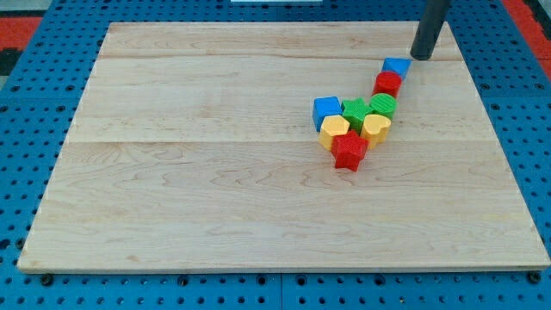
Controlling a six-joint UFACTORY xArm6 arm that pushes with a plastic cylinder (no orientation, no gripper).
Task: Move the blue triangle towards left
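Blue triangle [396, 66]: light, stiff, probably slides easy. My tip [423, 56] just right of it, apart; no pincer. Push right face.

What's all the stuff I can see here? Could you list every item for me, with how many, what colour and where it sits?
wooden board: one, pale wood, fills most of the view.
pegboard base: one, blue with holes, under and around the board.
blue triangle: one, blue, top of the cluster at the view's upper right.
red block: one, red, touching just below the blue triangle.
blue cube: one, blue, cluster's left edge.
green star: one, green, cluster's middle.
green round block: one, green, right of the star.
yellow hexagon: one, yellow, below the blue cube.
yellow heart: one, yellow, below the green round block.
red star: one, red, cluster's bottom.
my tip: one dark rod, just to the upper right of the blue triangle.
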